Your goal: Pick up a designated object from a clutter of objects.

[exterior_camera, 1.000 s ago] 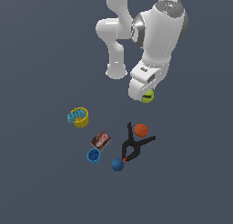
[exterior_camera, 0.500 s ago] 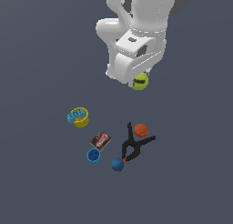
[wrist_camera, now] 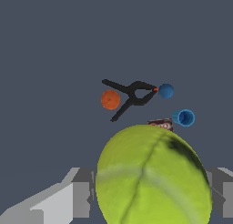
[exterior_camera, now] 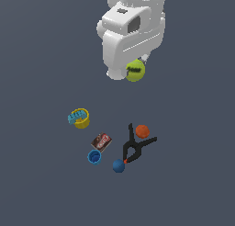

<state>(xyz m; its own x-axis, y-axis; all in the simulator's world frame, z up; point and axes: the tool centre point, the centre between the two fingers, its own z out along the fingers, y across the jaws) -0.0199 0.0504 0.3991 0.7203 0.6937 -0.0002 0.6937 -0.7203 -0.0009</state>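
Pincer (wrist_camera: 152, 198): clenched on the ball (exterior_camera: 135, 70).
Ball: high above the clamp (exterior_camera: 135, 148).
Orange ball (exterior_camera: 142, 131): close to the clamp.

Sim scene, not a real room: rendered test setup on a flat, featureless dark grey floor (exterior_camera: 41, 188).

No walls, furniture or horizon in either view. White Panda arm (exterior_camera: 133, 32) has smooth, untextured shading. Small props scattered together like a benchmark set: yellow cup (exterior_camera: 81, 118), blue cup (exterior_camera: 94, 157), brown-red box (exterior_camera: 102, 141), black clamp (exterior_camera: 136, 145), orange ball (exterior_camera: 142, 131), blue ball (exterior_camera: 119, 166).
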